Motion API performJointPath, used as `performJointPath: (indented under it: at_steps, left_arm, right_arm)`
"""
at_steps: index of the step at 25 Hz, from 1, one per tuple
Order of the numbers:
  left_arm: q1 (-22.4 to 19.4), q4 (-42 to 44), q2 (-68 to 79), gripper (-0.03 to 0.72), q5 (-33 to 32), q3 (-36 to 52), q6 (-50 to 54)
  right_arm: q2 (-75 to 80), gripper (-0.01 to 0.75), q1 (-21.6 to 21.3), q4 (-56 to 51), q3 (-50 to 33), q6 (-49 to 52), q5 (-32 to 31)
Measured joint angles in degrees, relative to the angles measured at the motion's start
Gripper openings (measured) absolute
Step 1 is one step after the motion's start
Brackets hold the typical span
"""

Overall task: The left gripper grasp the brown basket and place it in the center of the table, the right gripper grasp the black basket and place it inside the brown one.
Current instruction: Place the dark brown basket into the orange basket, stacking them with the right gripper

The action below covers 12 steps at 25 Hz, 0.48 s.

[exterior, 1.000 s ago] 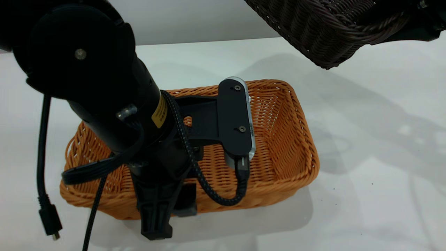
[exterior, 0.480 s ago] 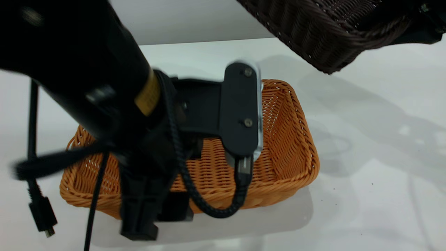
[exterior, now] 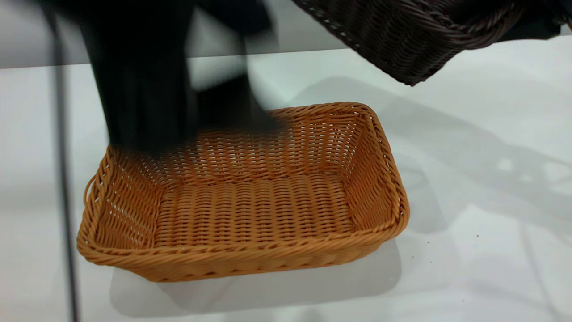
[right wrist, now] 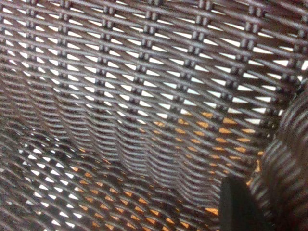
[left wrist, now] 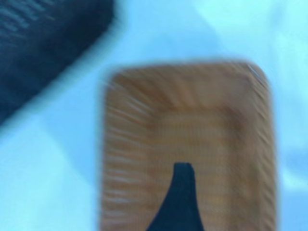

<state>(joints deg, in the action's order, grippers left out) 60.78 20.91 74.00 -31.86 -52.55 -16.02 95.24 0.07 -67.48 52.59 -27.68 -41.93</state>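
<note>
The brown basket (exterior: pixel 250 210) sits upright on the white table (exterior: pixel 469 201), near its middle, with nothing in it. It also fills the middle of the left wrist view (left wrist: pixel 192 130). My left gripper (exterior: pixel 143 129) is a dark blur above the basket's far left rim, clear of it; one black finger (left wrist: pixel 179 192) shows over the basket floor, holding nothing. My right gripper (exterior: pixel 543 24) is shut on the rim of the black basket (exterior: pixel 402 36), which hangs tilted in the air above and behind the brown basket's far right corner. The black weave fills the right wrist view (right wrist: pixel 120 96), with one finger (right wrist: pixel 236 204) inside the rim.
A black cable (exterior: pixel 65 188) hangs from the left arm down the left side, in front of the brown basket's left end. Bare white tabletop lies to the right and in front of the brown basket.
My left gripper has let go of the brown basket's near rim and risen up and back. The brown basket has stayed put. The black basket has shifted slightly left.
</note>
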Motion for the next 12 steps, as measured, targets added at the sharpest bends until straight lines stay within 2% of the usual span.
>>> performJointPath:
  at_steps: [4, 7, 12]
  left_arm:
    - [0.0, 4.98, -5.37, 0.585, -0.42, -5.83, 6.33]
    - [0.0, 8.91, -6.33, 0.585, -1.13, -9.76, 9.65]
    - [0.0, 13.41, -6.2, 0.585, -1.13, -11.41, 10.56]
  right_arm:
    - [0.0, 0.225, 0.0, 5.73, 2.86, 1.88, -3.62]
    - [0.0, 0.225, 0.0, 11.32, 4.5, 1.56, -9.54]
    - [0.0, 0.225, 0.07, 17.63, 5.03, 1.71, -16.83]
